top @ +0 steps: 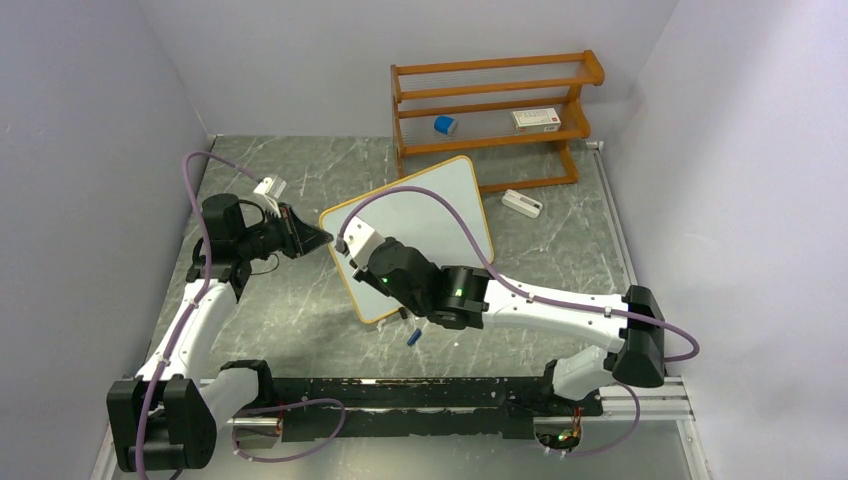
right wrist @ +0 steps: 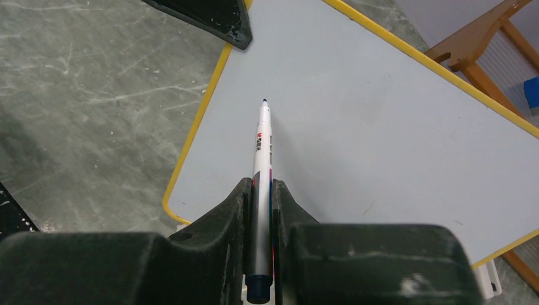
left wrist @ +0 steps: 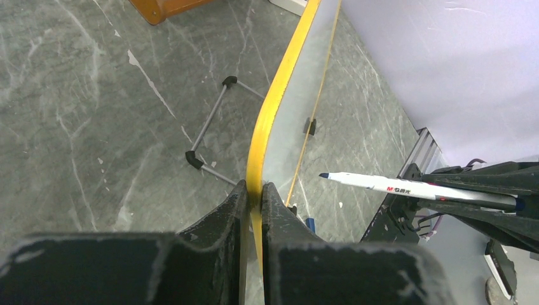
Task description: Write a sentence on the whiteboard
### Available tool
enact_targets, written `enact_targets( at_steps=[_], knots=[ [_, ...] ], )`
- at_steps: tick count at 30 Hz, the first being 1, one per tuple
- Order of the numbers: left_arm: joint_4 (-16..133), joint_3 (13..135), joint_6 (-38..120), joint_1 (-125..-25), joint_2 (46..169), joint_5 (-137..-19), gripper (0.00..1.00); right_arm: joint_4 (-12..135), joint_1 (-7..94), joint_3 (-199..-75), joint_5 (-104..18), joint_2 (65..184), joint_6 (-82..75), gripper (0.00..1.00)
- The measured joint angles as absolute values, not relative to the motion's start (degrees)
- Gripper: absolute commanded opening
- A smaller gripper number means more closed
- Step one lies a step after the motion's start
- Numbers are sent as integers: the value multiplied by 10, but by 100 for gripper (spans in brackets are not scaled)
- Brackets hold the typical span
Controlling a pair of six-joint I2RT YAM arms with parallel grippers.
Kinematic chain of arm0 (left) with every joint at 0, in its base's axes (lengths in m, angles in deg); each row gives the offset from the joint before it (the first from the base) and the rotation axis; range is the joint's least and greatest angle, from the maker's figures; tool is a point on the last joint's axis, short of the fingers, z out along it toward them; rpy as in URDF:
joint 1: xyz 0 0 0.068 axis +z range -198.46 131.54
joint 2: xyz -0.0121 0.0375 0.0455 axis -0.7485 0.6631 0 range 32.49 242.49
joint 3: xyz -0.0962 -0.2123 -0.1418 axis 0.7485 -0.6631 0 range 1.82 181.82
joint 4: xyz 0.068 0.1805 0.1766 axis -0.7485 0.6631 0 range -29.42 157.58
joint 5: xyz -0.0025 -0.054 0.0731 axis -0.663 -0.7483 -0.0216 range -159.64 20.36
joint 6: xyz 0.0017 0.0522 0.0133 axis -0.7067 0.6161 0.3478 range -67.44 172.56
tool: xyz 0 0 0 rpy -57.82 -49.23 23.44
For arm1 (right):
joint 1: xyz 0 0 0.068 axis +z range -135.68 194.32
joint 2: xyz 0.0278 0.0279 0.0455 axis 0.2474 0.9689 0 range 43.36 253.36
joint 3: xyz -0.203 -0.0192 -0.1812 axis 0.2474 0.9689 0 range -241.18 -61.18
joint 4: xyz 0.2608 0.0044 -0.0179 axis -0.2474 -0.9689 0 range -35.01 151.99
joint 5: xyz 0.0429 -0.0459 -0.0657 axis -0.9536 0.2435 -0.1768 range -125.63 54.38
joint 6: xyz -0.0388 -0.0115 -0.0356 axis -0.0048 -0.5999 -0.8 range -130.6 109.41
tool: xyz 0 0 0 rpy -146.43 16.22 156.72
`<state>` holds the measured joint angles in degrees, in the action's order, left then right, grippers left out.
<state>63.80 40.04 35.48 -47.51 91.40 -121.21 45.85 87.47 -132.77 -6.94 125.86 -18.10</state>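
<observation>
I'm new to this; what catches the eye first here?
A yellow-rimmed whiteboard stands propped mid-table, the left gripper pinching its edge. The right gripper clamps a marker, tip aimed at the blank surface. An orange wooden rack stands behind, by the back wall.

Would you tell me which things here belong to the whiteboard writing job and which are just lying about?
In use: whiteboard, marker, left gripper, right gripper.
Lying about: wooden rack, blue block, white box on shelf, white box on table, blue cap.
</observation>
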Motion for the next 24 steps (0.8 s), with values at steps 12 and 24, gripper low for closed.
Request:
enact_targets(
  at_steps=[12, 24],
  knots=[
    [638, 400, 354, -475, 914, -1212, 5, 501, 886, -1344, -48, 1288, -190, 0],
    [638, 400, 354, -476, 913, -1212, 5, 528, 890, -1351, -26, 1307, -201, 0]
  ],
)
